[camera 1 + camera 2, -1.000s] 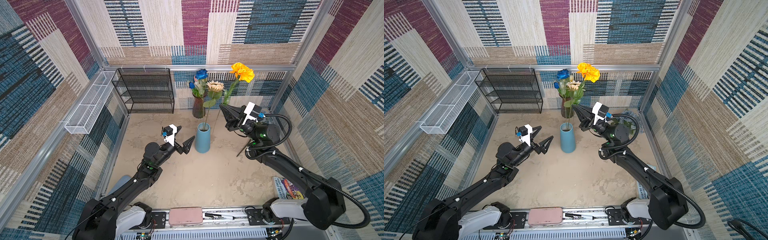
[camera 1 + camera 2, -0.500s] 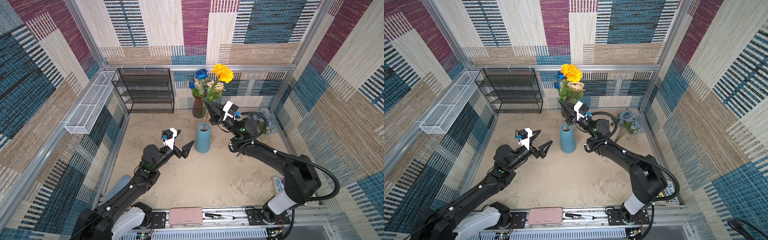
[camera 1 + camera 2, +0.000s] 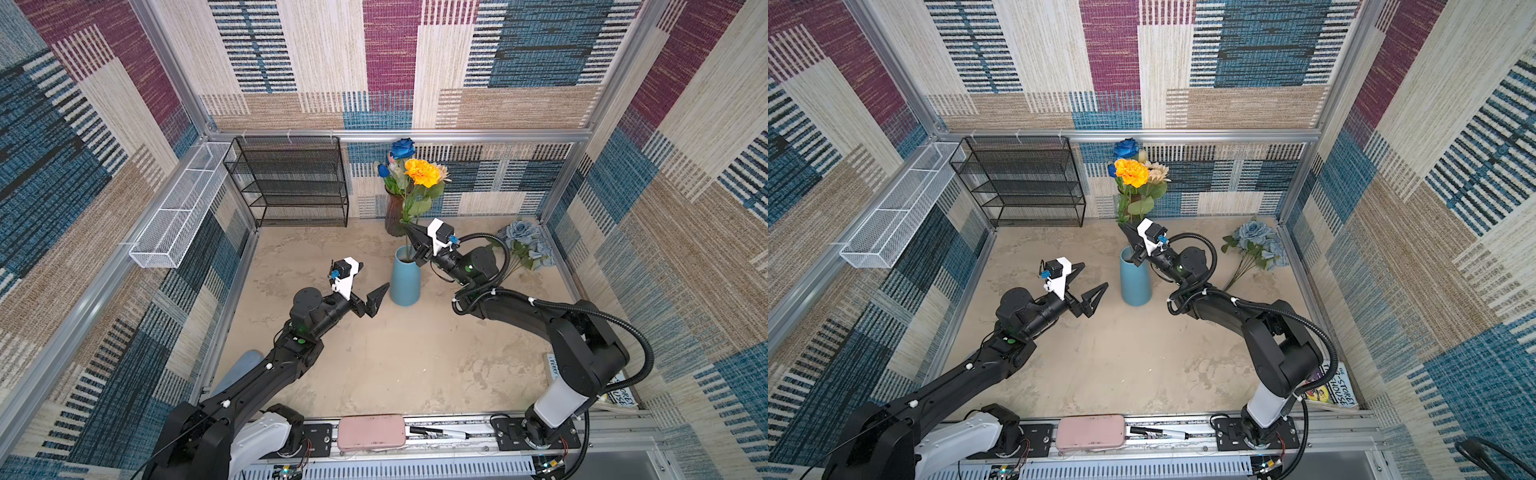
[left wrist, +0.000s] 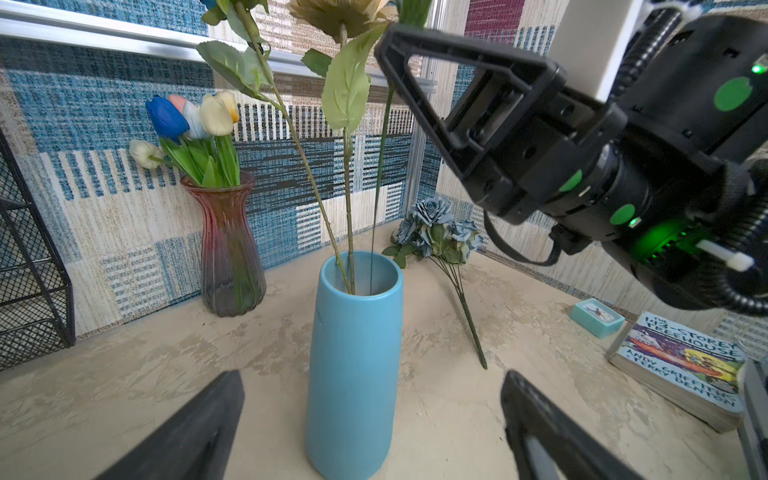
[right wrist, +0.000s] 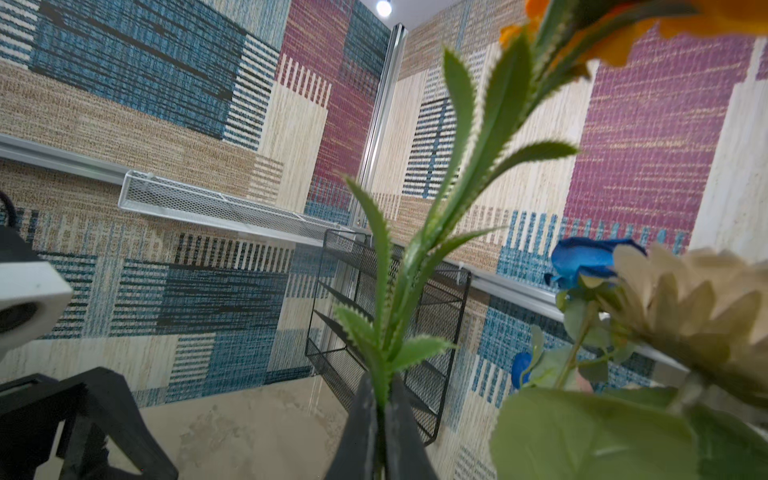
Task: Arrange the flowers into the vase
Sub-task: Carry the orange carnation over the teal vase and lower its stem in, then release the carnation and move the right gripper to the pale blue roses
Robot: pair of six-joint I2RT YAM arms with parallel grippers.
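Where one blue vase (image 4: 353, 353) stands, stems (image 4: 348, 208) — three.

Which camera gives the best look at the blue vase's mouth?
The left wrist view: the blue vase stands close, three stems entering its open mouth. Both top views show it small, partly behind the right gripper. The right wrist view misses it.
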